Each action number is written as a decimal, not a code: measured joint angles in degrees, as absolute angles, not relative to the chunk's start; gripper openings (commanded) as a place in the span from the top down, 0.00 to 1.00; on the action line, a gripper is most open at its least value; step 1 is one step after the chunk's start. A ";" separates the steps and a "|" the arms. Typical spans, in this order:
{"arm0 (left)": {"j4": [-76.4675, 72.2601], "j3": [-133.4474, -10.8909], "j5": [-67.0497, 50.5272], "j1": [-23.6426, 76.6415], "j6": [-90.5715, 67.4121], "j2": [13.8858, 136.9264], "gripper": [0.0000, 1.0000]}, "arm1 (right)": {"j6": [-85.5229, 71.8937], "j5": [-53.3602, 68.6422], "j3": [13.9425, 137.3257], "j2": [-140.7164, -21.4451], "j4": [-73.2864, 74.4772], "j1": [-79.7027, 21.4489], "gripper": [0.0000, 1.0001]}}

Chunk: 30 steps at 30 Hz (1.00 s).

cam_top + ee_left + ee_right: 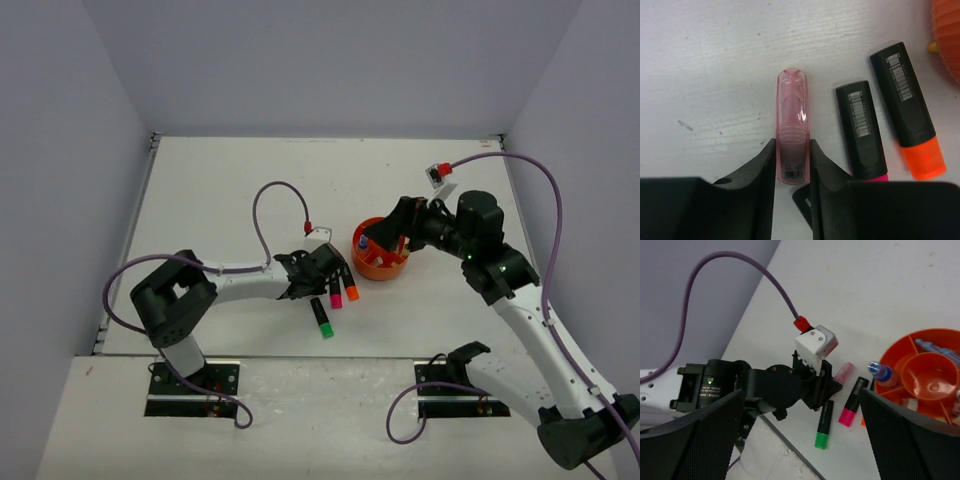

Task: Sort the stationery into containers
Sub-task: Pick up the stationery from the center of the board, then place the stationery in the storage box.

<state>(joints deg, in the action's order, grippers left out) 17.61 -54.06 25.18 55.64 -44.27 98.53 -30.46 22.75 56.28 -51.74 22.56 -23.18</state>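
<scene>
The round orange organiser is seen on the white table, below the right gripper, whose fingers are spread wide apart with nothing held between them. A clear bottle with a blue cap is seen standing in an outer compartment, on the side nearest the loose markers. A pale blue item is laid in a neighbouring outer compartment, but what it is cannot be told. The central cup is shown with its floor bare. Something pale is glimpsed in another outer compartment, too hidden to be named.

Outside the organiser, a pastel pink marker is laid flat on the table and is clamped on both sides by the left gripper. Just beside it are laid a black marker with a pink cap and a black marker with an orange cap, the latter nearest the organiser. A black marker with a green cap is set slightly apart, nearer the arm bases.
</scene>
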 measured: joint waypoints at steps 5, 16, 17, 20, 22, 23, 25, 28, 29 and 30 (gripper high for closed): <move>15.39 -48.39 23.78 56.02 -42.18 85.51 1.00 | -32.76 32.85 55.46 -55.64 18.50 -23.29 0.01; -9.06 -32.99 10.45 57.48 -33.88 57.57 1.00 | -37.46 31.15 54.72 -60.37 16.04 -33.01 0.03; -10.08 -32.76 9.02 57.51 -33.46 57.41 1.00 | -37.66 30.09 55.02 -61.67 16.03 -34.29 0.06; -13.17 -32.38 5.76 57.81 -32.92 57.30 1.00 | -38.55 26.56 55.37 -65.08 15.98 -36.97 0.14; -14.63 -31.93 4.40 58.01 -32.64 56.83 1.00 | -39.09 24.75 55.37 -66.21 15.99 -37.51 0.21; -15.13 -31.79 3.95 58.12 -32.52 56.59 1.00 | -39.38 23.86 55.36 -66.51 15.92 -37.65 0.27; -15.93 -31.53 3.27 58.21 -32.17 56.13 1.00 | -39.99 22.45 55.16 -66.57 15.40 -37.84 0.58; -16.52 -31.28 3.13 58.22 -31.85 55.79 1.00 | -40.80 21.62 54.43 -66.55 14.20 -37.90 0.95; -16.51 -31.25 3.25 58.22 -31.82 55.84 1.00 | -41.39 21.57 54.04 -66.49 13.59 -38.00 0.99; -16.40 -31.16 3.26 58.22 -31.73 55.97 1.00 | -41.81 21.48 53.83 -66.41 13.00 -38.25 1.00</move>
